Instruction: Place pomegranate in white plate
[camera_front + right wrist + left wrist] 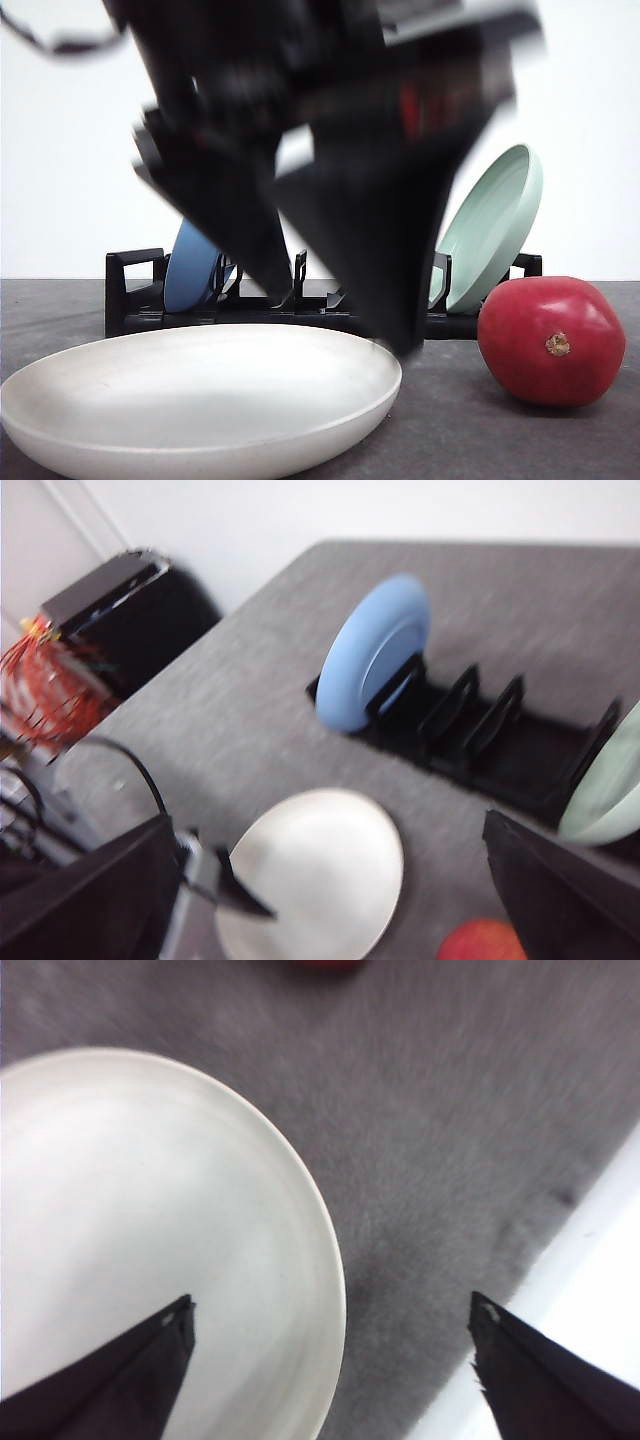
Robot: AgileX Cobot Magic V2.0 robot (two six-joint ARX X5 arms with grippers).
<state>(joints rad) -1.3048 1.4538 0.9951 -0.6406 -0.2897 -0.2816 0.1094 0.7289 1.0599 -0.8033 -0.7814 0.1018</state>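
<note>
We can see the left gripper (330, 1330) spread wide with nothing between its fingers, one dark fingertip (165, 1345) hanging over the white plate (120, 1210) and the other out past the rim over the grey table (450, 1130). The right gripper (325, 880) is spread wide too, holding nothing, looking down from up high. From the front, a big blurry black mass of arm (340, 150) covers the middle, so we can't sort out which finger is which there. The pomegranate (552, 340) sits on the table right of the white plate, apart from it. The right wrist view gives us the black rack (480, 730) with the blue plate (372, 650) and pale green plate (605, 790) standing in it, at the far side.
</note>
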